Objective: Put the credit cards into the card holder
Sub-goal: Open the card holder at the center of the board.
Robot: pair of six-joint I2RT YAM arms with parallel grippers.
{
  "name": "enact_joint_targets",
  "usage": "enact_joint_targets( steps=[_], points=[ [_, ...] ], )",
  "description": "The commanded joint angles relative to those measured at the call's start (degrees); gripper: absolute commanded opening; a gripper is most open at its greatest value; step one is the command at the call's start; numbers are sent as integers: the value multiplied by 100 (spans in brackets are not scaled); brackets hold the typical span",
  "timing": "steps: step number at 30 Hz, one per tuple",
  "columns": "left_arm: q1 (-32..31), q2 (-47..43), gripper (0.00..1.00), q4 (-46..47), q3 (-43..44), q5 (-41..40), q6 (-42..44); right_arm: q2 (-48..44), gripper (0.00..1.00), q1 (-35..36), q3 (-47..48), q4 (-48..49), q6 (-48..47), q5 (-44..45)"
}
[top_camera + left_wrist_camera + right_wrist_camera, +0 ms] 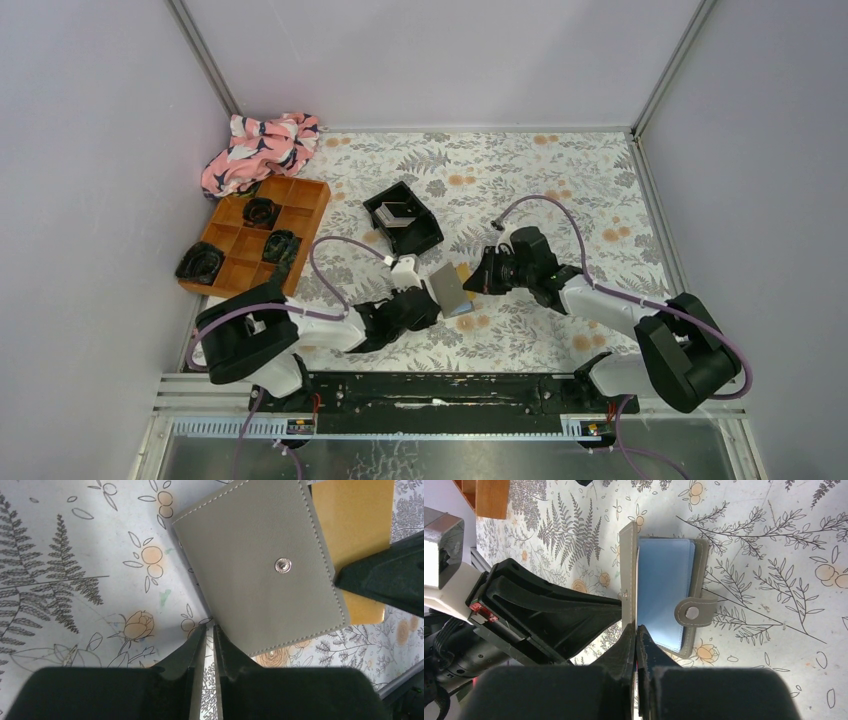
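Midway along the bench (560,180), nearer its front edge, our left gripper (210,630) props the raised flap of the card holder (260,565). Our right gripper (636,629) pinches a gold credit card (352,515) beside it. We risk the flap slipping free, or the card entering skewed and jamming.

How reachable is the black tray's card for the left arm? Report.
Likely not yet: the left gripper, jaws shut, props the card holder's flap. The black tray itself lies close, nothing between.
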Motion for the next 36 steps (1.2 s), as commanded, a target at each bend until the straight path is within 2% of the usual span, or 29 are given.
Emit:
enact_joint_targets(
  steps=[1,20,36],
  points=[
    [-53,277,17,-513,349,-287,74,-211,0,209,264,-39,-91,158],
    [-58,737,17,-643,678,-306,143,-318,0,862,570,-475,-148,702],
    [-3,1233,18,-418,1168,-304,508,-222,4,1177,346,-463,-115,1099]
  ],
)
